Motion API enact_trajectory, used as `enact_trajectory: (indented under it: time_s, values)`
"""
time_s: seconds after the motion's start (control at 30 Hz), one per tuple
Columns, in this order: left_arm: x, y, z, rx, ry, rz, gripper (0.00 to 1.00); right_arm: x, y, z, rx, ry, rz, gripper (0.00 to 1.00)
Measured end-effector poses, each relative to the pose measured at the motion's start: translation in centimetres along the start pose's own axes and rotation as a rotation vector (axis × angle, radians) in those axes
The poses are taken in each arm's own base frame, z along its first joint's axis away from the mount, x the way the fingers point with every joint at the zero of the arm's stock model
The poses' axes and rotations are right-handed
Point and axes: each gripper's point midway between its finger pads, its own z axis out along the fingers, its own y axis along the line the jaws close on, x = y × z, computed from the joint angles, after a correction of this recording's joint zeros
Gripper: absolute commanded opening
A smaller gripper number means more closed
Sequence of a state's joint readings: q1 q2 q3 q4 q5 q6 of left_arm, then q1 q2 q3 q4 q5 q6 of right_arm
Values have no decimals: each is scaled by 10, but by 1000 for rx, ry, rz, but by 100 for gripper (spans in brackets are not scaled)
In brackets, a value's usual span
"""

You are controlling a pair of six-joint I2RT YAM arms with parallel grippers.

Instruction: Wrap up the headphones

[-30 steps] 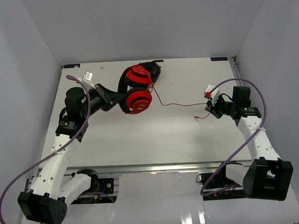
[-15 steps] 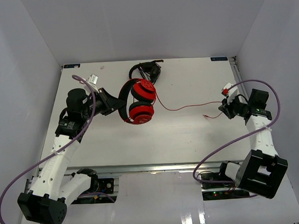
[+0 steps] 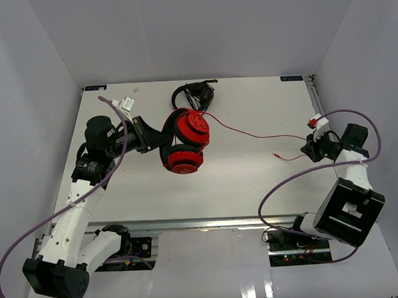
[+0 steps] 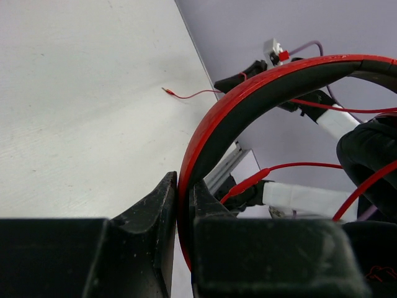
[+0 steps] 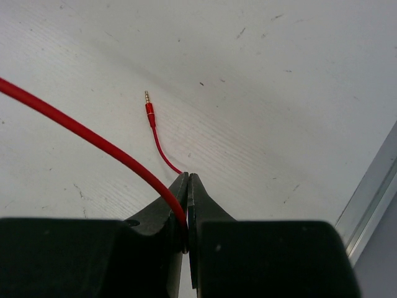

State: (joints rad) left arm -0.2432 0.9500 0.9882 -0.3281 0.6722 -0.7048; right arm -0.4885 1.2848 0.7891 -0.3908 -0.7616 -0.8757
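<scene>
Just behind the headphones (image 3: 184,142) lie black headphones (image 3: 195,94).

Black headphones (image 3: 195,93) sit bunched at the far edge of the white table (image 3: 240,187), about mid-width, a dark loop sticking out on their left. Table top shows fine scuffs and dark specks (image 5: 240,31) in right wrist view. Metal rail (image 3: 209,222) along near table edge. Plain grey walls (image 3: 194,30) on left, back, right
</scene>
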Motion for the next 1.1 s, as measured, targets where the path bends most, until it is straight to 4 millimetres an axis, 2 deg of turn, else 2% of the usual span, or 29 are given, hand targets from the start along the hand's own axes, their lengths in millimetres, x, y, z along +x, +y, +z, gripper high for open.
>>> enact_trajectory:
  time_s: [0.3,0.53,0.7,1.1]
  values:
    - [7,-31,-11,145,38,53,0,21,-17,-5,37,22,38,8]
    - [5,-41,-11,200,50,47,0,40,-28,-5,53,44,79,8]
    - [3,-44,-10,213,47,38,0,45,-32,-8,64,48,83,8]
    - [-23,-51,-5,208,6,20,0,61,-43,-15,93,61,96,8]
